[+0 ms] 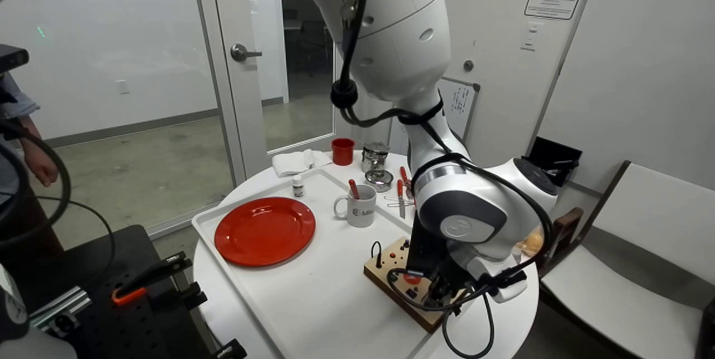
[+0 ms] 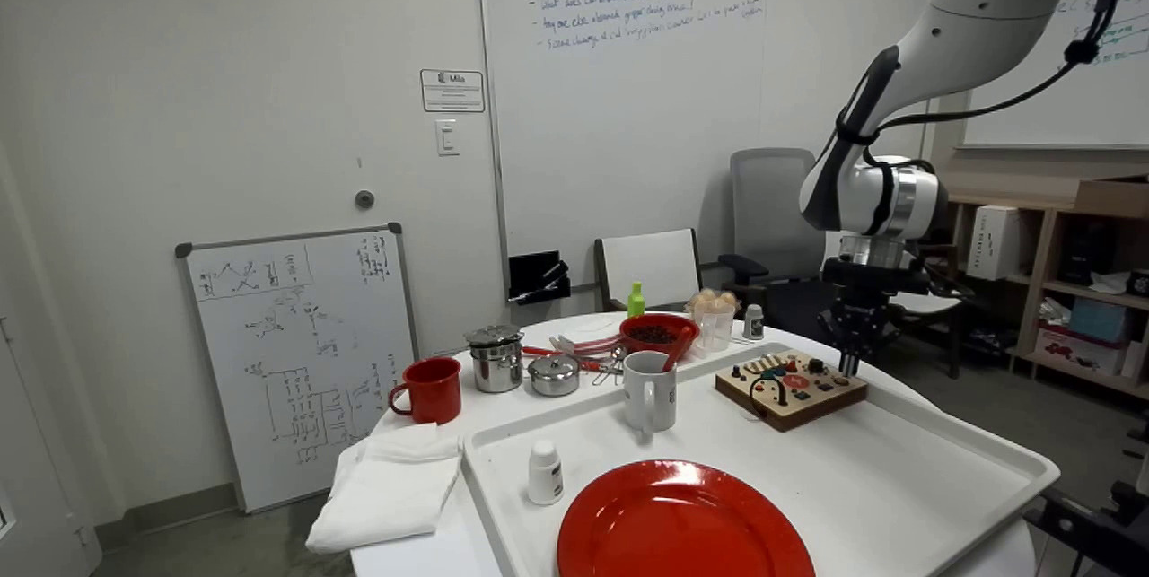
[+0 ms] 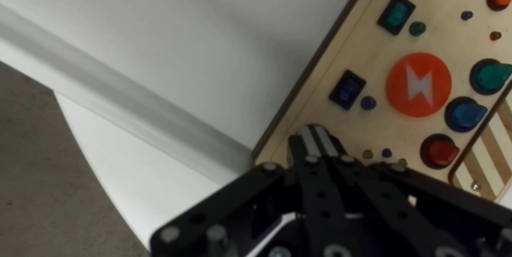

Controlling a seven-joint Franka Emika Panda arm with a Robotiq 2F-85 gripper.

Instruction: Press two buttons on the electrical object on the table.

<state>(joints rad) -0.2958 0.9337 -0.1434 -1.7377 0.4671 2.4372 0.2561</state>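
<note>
The electrical object is a flat tan wooden board (image 1: 385,275) (image 2: 785,415) (image 3: 372,63), lying on the white tray on the round white table (image 1: 491,322) (image 3: 120,173). In the wrist view its top carries a large red button with a white mark (image 3: 419,85), a blue rocker switch (image 3: 347,89), a green rocker switch (image 3: 396,14) and several coloured knobs and small lights. My gripper (image 3: 318,141) (image 2: 848,368) points down with its fingertips together and nothing between them, over the board's corner near the blue switch. The fingertips hide what lies beneath; I cannot tell whether they touch it.
The tray (image 1: 313,303) (image 2: 862,496) also holds a red plate (image 1: 265,230), a white mug (image 1: 361,208) and a small white bottle (image 1: 298,187). Behind are a red cup (image 2: 431,390), metal pots (image 2: 496,362) and a red bowl (image 2: 639,344). A black cable loops beside my gripper.
</note>
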